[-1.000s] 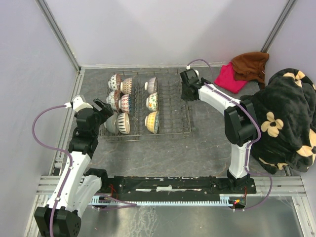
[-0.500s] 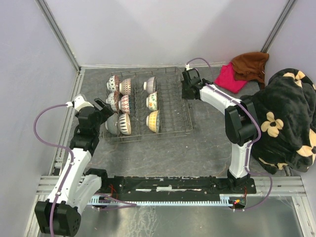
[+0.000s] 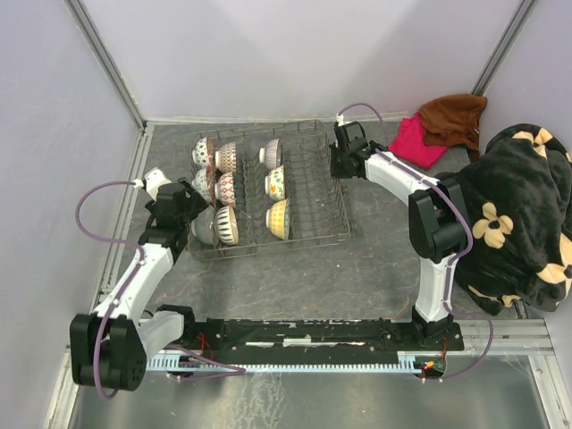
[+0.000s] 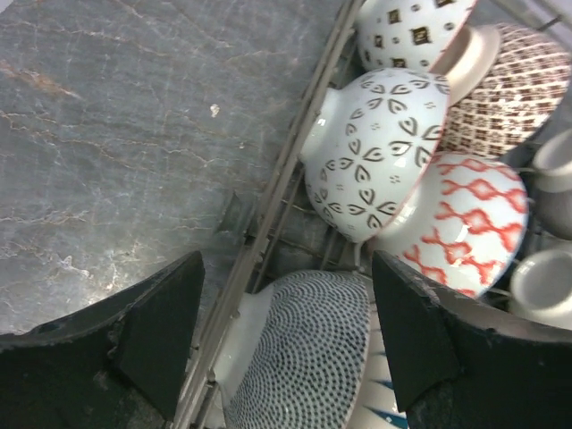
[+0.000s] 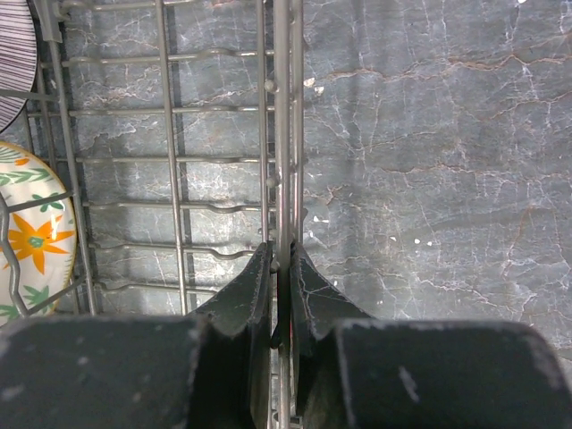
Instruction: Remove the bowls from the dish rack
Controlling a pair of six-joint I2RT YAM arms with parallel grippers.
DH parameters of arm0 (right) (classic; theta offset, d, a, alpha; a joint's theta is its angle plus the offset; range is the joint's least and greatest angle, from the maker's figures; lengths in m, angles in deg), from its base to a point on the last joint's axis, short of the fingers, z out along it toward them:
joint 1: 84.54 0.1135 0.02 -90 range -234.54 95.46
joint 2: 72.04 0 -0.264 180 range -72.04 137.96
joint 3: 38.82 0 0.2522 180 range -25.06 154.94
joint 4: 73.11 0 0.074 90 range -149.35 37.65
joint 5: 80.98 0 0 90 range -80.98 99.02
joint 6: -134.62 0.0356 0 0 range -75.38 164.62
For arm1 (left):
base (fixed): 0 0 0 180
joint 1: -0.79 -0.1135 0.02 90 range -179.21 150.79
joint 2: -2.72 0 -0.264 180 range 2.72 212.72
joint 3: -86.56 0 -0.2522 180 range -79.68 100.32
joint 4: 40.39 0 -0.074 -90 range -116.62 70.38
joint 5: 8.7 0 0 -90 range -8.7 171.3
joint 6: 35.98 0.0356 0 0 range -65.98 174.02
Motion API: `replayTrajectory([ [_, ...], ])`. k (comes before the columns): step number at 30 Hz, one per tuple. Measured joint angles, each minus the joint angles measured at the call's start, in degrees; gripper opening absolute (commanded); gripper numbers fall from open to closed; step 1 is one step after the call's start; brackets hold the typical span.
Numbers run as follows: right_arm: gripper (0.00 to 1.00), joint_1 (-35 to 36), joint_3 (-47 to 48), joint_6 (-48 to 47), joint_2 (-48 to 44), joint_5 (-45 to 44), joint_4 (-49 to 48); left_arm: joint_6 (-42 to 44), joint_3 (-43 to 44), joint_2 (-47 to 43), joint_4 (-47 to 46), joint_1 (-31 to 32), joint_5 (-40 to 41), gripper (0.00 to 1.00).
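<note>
One wrist view alone shows the right claw (image 5: 279, 256) pinching the dish rack (image 5: 282, 107) rim; left claw (image 4: 286, 304) spread.

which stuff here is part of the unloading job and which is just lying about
Job: bowls, rack.
Lying about: pink cloth, brown cloth, flowered blanket.

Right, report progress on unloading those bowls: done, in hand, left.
Done: nothing; all nine bowls sit in the dish rack. In hand: the right gripper is shut on the rack's side wire, and the open left gripper straddles the dotted bowl at the rack's near-left corner. Left: lifting out every bowl.
</note>
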Motion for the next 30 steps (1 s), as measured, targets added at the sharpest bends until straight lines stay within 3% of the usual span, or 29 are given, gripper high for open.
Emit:
replayTrajectory([
  [7,0.01,-0.7,0.3,-0.2,0.0,2.3,0.0,1.9,3.4,8.7,0.2,0.0,2.5,0.74],
  [19,0.01,-1.3,0.3,-0.2,0.3,4.0,-0.5,4.3,5.4,14.3,-1.5,-0.8,4.6,0.49],
  [30,0.01,-1.4,0.3,-0.3,0.4,4.1,-1.0,6.8,6.3,18.8,-5.3,-1.1,5.0,0.44],
])
